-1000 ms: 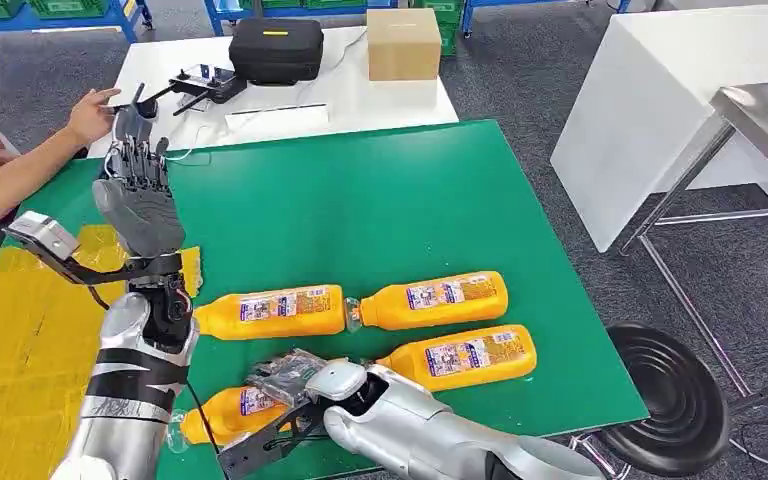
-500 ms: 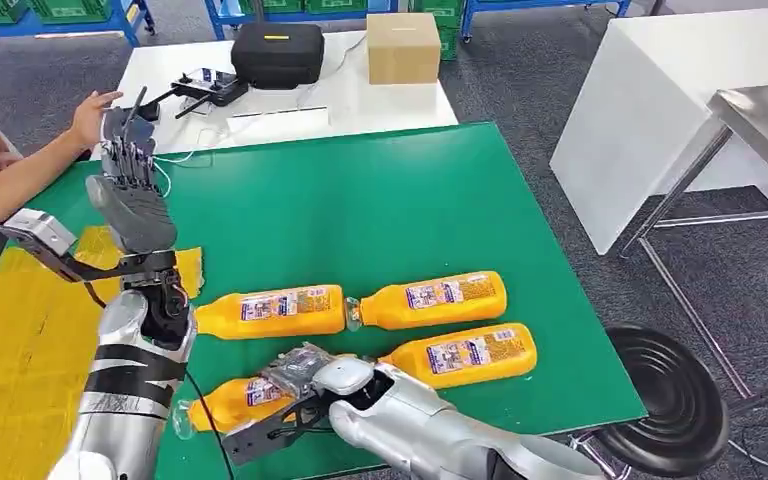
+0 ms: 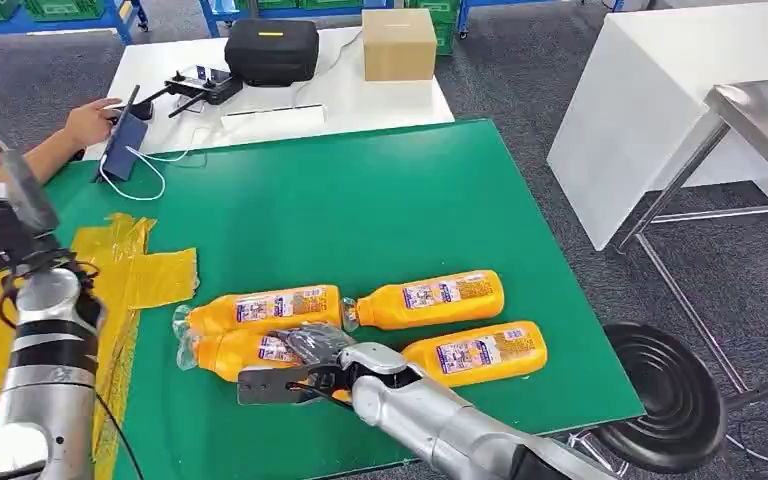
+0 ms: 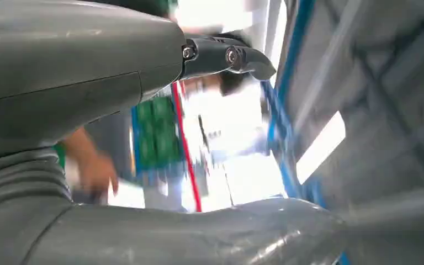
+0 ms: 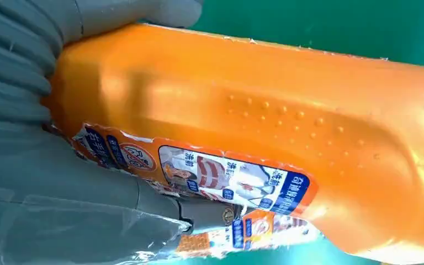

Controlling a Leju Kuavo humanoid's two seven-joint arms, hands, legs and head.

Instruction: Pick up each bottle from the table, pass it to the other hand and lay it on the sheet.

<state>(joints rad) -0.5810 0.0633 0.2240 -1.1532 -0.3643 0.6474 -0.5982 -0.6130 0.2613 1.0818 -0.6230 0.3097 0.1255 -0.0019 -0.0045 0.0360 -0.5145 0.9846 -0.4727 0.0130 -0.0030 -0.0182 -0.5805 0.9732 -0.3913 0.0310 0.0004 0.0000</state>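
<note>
Orange bottle (image 3: 245,350) gripped by the right hand (image 3: 312,352).
Left hand (image 4: 88,72) raised; its grasp cannot be told.

right hand (image 3: 312,352) around orange bottle (image 3: 235,352)

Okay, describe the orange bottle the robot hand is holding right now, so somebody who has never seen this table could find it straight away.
Start at the green table and find the four orange bottles lying on their sides near its front edge. The held bottle is the front left one, just in front of the longer bottle behind it. It alone has the right robot hand wrapped around its labelled body; the other three lie untouched.
</note>
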